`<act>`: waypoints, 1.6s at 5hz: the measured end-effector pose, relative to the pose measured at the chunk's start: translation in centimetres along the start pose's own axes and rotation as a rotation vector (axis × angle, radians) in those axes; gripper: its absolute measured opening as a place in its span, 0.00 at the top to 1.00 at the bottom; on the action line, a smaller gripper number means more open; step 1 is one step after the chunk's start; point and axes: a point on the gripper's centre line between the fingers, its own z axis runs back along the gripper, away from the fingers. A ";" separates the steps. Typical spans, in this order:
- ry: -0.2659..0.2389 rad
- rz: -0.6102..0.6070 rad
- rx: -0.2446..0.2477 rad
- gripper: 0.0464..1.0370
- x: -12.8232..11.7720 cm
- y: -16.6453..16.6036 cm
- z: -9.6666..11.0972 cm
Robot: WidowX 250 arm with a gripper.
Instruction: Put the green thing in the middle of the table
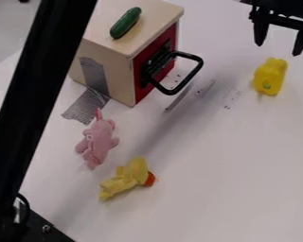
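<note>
The green thing (125, 22), shaped like a cucumber, lies on top of the wooden box (110, 40) near the upper left. At the top right hangs the gripper (279, 47), its two fingers spread apart with nothing between them. It is well to the right of the green thing. The white table (223, 165) spreads out below and to the right of the box.
A black handle (191, 75) sticks out from the box's red drawer front. Near the gripper stands a yellow object (270, 76). A pink plush toy (97, 141) and a yellow plush duck (127, 178) lie at the lower left. A black bar (34, 90) crosses the left side.
</note>
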 end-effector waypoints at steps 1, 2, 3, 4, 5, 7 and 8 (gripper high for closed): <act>0.054 0.001 0.009 0.04 -0.8 0.2 -2.2; 0.110 0.004 0.009 0.04 -2.3 1.4 -2.2; 0.079 0.040 0.034 0.04 -2.4 4.8 1.8; 0.096 0.063 0.107 0.04 -3.0 8.7 4.5; 0.103 0.061 0.131 0.04 -3.4 11.2 7.0; 0.117 0.102 0.168 0.04 -4.8 15.2 8.7; 0.149 0.144 0.155 0.04 -6.5 16.9 8.0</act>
